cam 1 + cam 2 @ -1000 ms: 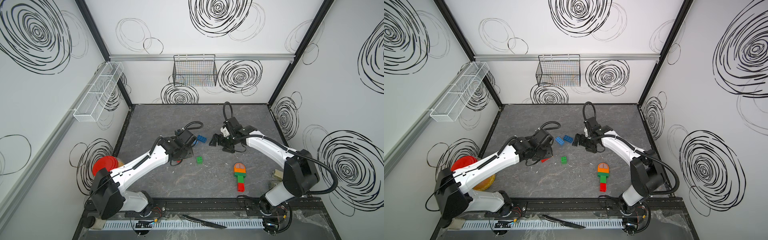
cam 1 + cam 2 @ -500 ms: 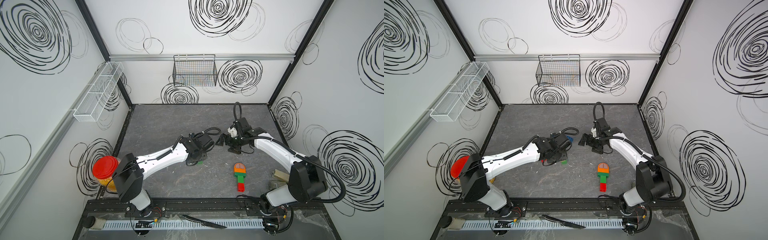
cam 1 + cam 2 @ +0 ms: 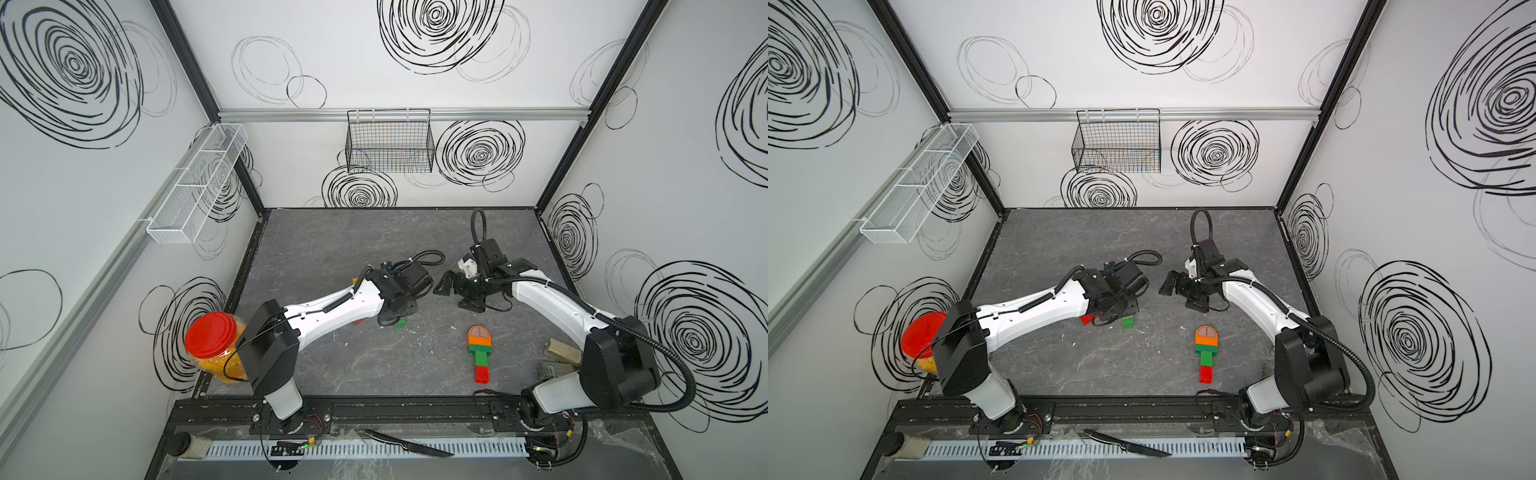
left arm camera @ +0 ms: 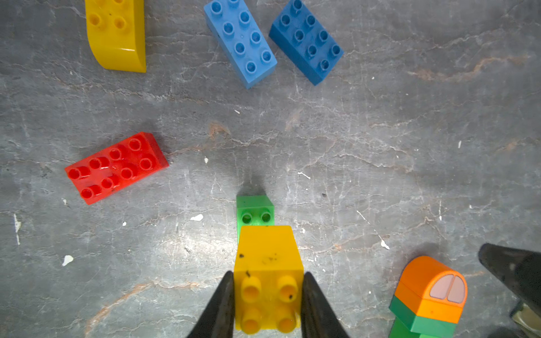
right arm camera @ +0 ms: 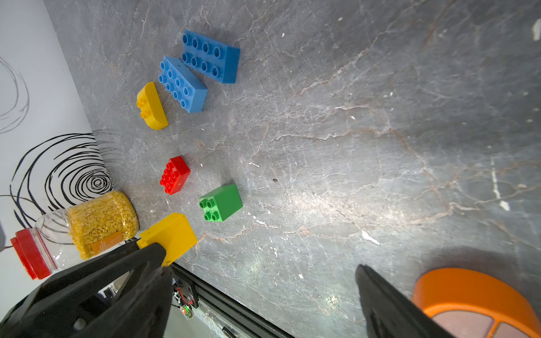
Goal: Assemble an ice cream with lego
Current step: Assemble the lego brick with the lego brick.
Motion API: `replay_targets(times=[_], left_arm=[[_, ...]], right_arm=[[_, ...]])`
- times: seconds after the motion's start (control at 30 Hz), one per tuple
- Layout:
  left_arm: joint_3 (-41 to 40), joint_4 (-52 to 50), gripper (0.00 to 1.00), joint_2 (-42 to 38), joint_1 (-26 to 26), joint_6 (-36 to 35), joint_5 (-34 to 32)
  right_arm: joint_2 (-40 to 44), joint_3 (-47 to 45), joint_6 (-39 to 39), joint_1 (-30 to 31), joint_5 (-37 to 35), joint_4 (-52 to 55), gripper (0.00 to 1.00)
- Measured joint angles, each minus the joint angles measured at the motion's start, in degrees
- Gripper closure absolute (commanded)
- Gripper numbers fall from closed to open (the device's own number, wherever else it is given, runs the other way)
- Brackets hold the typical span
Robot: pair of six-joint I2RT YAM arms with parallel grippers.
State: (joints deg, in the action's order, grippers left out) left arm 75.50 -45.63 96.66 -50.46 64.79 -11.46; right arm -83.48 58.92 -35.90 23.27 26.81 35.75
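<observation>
That yellow brick (image 4: pixel 268 257) is glossy smooth plastic with a few dark specks; worktop (image 4: pixel 380 131) looks matt, stone-veined, chipped; fingers (image 4: pixel 219 313) matt black.

— What sort of place is this?
— A robotics lab cell. White panels (image 3: pixel 415 83) scribbled with black swirls box in a grey tabletop (image 3: pixel 332 249).
— Anything else?
— Along the bottom edge, a black rail (image 3: pixel 395 409) carries the left arm (image 3: pixel 332 309) and right arm (image 3: pixel 548 299), wiring exposed.

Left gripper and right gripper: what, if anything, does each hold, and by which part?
The left gripper grips a yellow square brick by two opposite side walls. The right gripper is open, holding nothing.
</observation>
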Motion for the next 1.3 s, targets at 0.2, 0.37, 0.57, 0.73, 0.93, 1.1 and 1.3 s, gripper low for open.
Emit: replay_targets(times=[0.2, 0.37, 0.57, 0.73, 0.93, 1.1, 1.3], left_arm=[[0.04, 0.0, 0.84, 1.44, 0.28, -0.5, 0.04], [0.07, 0.0, 0.84, 2.03, 0.31, -0.81, 0.07], [0.24, 0.07, 0.84, 2.25, 0.59, -1.2, 0.26], [0.85, 0.07, 0.84, 3.1, 0.74, -1.75, 0.52], [0.96, 0.07, 0.84, 3.41, 0.74, -2.01, 0.85], [0.96, 0.09, 0.84, 3.43, 0.74, -2.05, 0.94], [0.96, 0.07, 0.85, 4.2, 0.74, -2.32, 0.9]], right_arm=[[0.0, -0.04, 0.0, -0.17, 0.37, -0.02, 0.0], [0.11, -0.39, 0.07, -0.46, 0.48, 0.0, 0.0], [0.2, -0.55, 0.22, -0.7, 0.57, 0.0, 0.0], [0.2, -0.59, 0.24, -0.92, 0.59, -0.02, 0.0], [0.2, -0.66, 0.26, -0.96, 0.61, 0.0, 0.0], [0.2, -0.85, 0.26, -0.96, 0.63, 0.0, 0.0], [0.81, -0.96, 0.42, -1.03, 0.63, 0.0, 0.0]])
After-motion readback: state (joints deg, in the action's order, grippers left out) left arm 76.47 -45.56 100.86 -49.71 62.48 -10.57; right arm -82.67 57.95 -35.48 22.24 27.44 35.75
